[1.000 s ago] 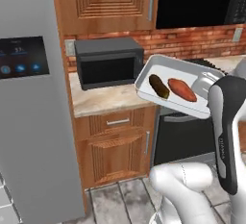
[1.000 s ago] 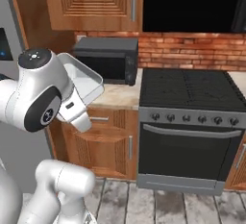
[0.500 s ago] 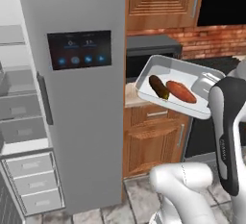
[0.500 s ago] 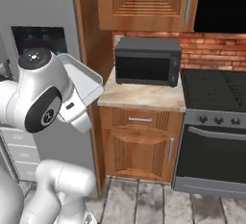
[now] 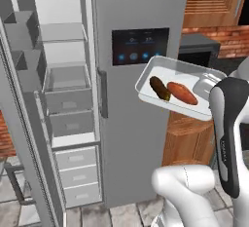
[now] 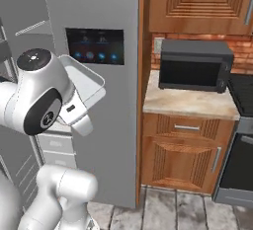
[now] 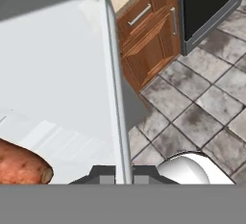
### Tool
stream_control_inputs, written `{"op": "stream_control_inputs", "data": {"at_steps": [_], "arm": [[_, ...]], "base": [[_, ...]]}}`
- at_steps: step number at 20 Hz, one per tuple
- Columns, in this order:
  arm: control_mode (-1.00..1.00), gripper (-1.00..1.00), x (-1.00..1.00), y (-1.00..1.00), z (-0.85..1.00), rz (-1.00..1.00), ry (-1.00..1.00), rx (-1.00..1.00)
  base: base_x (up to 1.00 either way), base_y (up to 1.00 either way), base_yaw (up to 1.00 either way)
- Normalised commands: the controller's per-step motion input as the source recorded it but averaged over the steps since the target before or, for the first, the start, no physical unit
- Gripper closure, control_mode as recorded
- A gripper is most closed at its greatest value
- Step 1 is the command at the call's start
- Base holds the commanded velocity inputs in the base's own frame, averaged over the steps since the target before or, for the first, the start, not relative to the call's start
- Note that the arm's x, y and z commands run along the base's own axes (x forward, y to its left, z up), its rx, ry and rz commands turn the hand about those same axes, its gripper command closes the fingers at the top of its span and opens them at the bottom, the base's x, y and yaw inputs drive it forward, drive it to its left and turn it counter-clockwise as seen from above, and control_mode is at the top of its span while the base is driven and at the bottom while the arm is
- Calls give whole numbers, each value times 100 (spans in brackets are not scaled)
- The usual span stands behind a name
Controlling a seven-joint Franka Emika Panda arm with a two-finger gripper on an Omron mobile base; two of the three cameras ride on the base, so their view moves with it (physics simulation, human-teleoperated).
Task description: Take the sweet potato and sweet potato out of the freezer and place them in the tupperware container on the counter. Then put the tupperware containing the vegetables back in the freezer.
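Observation:
My gripper (image 7: 123, 177) is shut on the long rim of the pale tupperware container (image 5: 175, 72), which I hold level in the air beside the arm. Two sweet potatoes lie in it side by side: a dark brown one (image 5: 159, 88) and an orange-red one (image 5: 182, 93). The orange one's end (image 7: 21, 165) shows in the hand view on the tray's white floor (image 7: 62, 74). From the right, the tray (image 6: 88, 83) juts out behind the arm's wrist. The freezer (image 5: 68, 75) stands open at the left, with grey shelves and drawers. The counter (image 6: 188, 100) lies to the right.
The fridge door with the black touch panel (image 5: 140, 46) is right behind the tray. The open freezer door (image 5: 24, 123) stands along the left edge. A black microwave (image 6: 195, 66) sits on the counter, with a stove (image 6: 244, 125) further right and wooden drawers (image 6: 185, 145) below.
The base has driven left: the views slid from the counter and microwave to the fridge, and the open freezer has come into view. The tray stays gripped, with both sweet potatoes in it.

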Motion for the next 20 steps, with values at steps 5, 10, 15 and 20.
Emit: {"op": "stream_control_inputs", "data": {"at_steps": [5,10,15,20], "arm": [[100,100,0,0,0,0,0,0],[100,100,0,0,0,0,0,0],[100,100,0,0,0,0,0,0],[100,100,0,0,0,0,0,0]], "base": [[7,83,0],[26,76,0],[62,35,0],[75,0,0]]}}
